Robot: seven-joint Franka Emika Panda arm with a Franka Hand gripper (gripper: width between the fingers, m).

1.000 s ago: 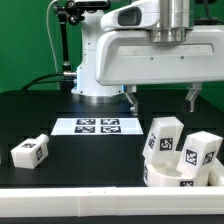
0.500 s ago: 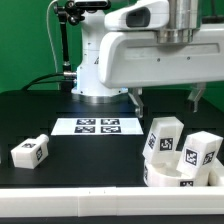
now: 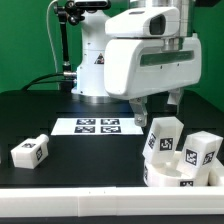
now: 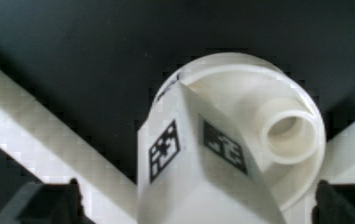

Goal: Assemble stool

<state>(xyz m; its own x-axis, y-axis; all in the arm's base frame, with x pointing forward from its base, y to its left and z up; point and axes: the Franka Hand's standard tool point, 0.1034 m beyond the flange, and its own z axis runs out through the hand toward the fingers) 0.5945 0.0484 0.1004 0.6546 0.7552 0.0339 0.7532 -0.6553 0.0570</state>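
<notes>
The white round seat [image 3: 160, 177] lies at the front of the exterior view's right. Two tagged white legs stand on it, one nearer the middle [image 3: 163, 137] and one further right [image 3: 199, 152]. A third leg [image 3: 30, 151] lies loose at the exterior view's left. My gripper [image 3: 159, 101] is open and empty, hanging just above the nearer standing leg with a finger on each side. The wrist view looks down on that leg [image 4: 227, 130], showing its tags and the seat's round hole beside it. Dark fingertips [image 4: 346, 203] show at the frame's edge on both sides of it.
The marker board [image 3: 98, 126] lies flat at the middle back, in front of the robot's base [image 3: 95, 75]. A white rail [image 3: 70, 204] runs along the table's front edge. A white diagonal band [image 4: 32, 120] crosses the wrist view beside the leg.
The arm has come down and toward the exterior view's left, over the nearer standing leg. The fingers have turned but are still as far apart. The stool parts have not moved.
</notes>
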